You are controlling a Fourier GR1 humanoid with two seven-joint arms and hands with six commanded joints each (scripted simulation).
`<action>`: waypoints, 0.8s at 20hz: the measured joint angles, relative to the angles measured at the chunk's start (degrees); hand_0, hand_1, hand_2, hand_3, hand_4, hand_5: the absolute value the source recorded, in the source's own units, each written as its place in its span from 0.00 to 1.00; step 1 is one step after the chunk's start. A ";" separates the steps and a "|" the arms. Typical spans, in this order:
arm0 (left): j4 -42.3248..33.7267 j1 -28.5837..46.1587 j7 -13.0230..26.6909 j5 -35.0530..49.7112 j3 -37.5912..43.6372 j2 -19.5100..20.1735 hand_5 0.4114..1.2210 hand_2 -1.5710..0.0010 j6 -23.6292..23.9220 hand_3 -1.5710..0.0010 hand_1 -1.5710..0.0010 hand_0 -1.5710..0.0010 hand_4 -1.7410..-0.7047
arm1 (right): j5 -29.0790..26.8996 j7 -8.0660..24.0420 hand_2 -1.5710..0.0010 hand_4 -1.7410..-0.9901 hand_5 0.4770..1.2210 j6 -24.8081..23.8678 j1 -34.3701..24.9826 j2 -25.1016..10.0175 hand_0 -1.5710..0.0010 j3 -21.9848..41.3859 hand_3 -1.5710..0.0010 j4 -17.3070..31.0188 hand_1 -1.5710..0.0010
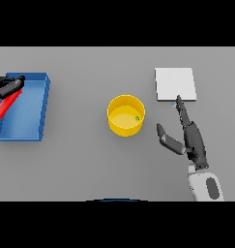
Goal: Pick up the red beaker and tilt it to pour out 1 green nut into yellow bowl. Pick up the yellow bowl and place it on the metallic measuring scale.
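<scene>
One green nut [137, 117] already lies in the bowl [125, 115], toward its right wall, so the pour looks done and the carry to the scale is what remains.

Nearest me, the right hand [193, 140] reaches up from the lower right, fingers straight and close together, thumb splayed toward the bowl; it holds nothing. Its longest fingertip lies near the scale's near edge.

Beyond the thumb, the yellow bowl stands upright mid-table, apart from the hand and left of the scale [175, 84]. It looks like a light, stiff cup with smooth walls, likely a bit slippery. I would take it across the rim or round the side wall from the right, and keep it level: the nut is loose and would roll or hop out if tipped.

The scale, a pale flat square, sits farther back on the right; its low top should take the bowl easily, though a small mark at its near edge is too faint to read.

Far left, the left hand [7, 86] curls round the red beaker [6, 105] over the blue tray [29, 127]. The picture's edge cuts off part of both hand and beaker, so I cannot tell whether more nuts remain inside.
</scene>
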 measured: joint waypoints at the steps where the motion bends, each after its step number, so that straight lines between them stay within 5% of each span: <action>1: 0.49 -0.22 -0.54 -1.08 -0.51 0.47 0.29 0.82 -0.43 0.85 0.82 0.79 0.96 | -0.48 -0.03 1.00 0.79 0.28 0.41 -0.07 -0.11 1.00 -0.09 1.00 -0.04 1.00; 7: 3.87 -2.63 -1.27 -4.18 -1.42 -1.71 0.30 0.95 2.17 0.96 0.95 0.95 1.00 | 0.40 1.34 1.00 0.75 0.27 0.07 0.01 -0.26 1.00 0.13 1.00 -0.27 1.00; 11: 1.82 -0.69 -5.38 -3.82 -0.14 -1.49 0.33 0.98 5.04 0.98 0.98 0.98 0.99 | 4.97 4.26 1.00 0.81 0.30 -0.68 -0.67 -1.36 1.00 2.14 1.00 -1.70 1.00; 14: 2.16 -1.26 -5.13 -4.24 -0.25 -1.58 0.34 0.99 5.36 0.99 0.99 0.99 0.99 | 7.02 2.43 1.00 0.76 0.34 4.31 -3.59 -5.65 1.00 4.45 1.00 -0.69 1.00; 16: 1.54 -1.31 -6.05 -3.88 -0.09 -2.00 0.32 0.99 5.56 0.99 0.99 0.99 0.99 | 12.07 4.67 1.00 0.71 0.31 6.98 -7.60 -9.76 1.00 6.97 1.00 0.25 1.00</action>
